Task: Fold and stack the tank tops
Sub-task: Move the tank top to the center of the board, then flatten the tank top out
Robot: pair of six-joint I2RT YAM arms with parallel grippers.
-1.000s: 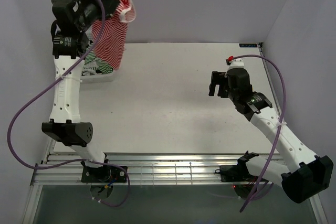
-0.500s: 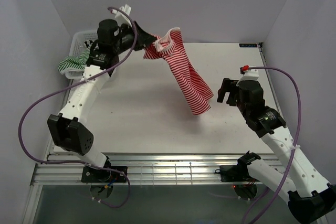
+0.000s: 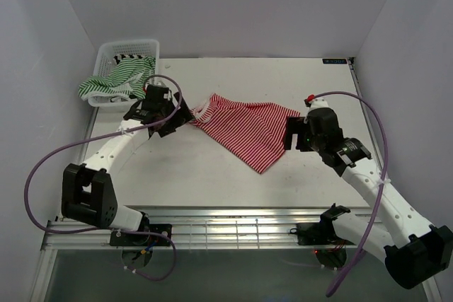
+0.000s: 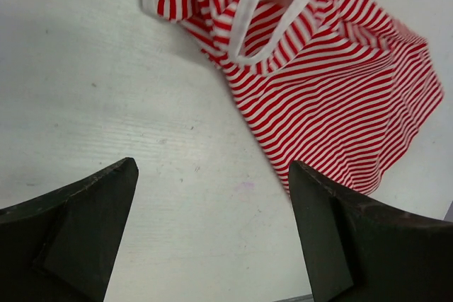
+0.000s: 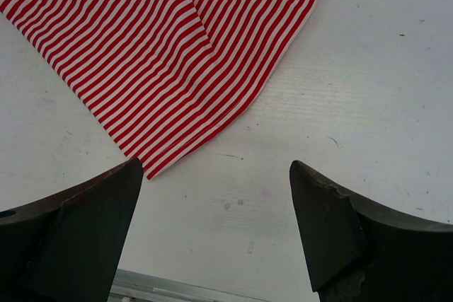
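The red-and-white tank top point(image 3: 244, 126) lies across the middle of the table point(image 3: 212, 175). It is not flat: the strap end is bunched up at the left, and the body spreads rightward and slants toward the near side. Its long axis runs roughly left to right. The left claw point(image 3: 178, 117) sits low at the bunched end with its jaws spread wide and nothing between them. In its wrist view the white-edged neckline is just ahead, a little to the right of centre. The right claw point(image 3: 290, 134) is also spread and empty. It hovers at the right end of the cloth, and its wrist view shows a hem corner just in front, toward its left finger. Each arm therefore has its own end close by, left for the straps and right for the hem. To my eye the next move is to pinch both ends and pull the top out straight along that left-right line. There is bare tabletop near and far of the cloth, and the right table edge is well apart. The basket point(image 3: 106, 54) stands in the far left corner. The green-and-white top point(image 3: 117, 79) hangs over its left rim, and the black-and-white top point(image 3: 131, 53) peeks out inside, both apart from the working area.
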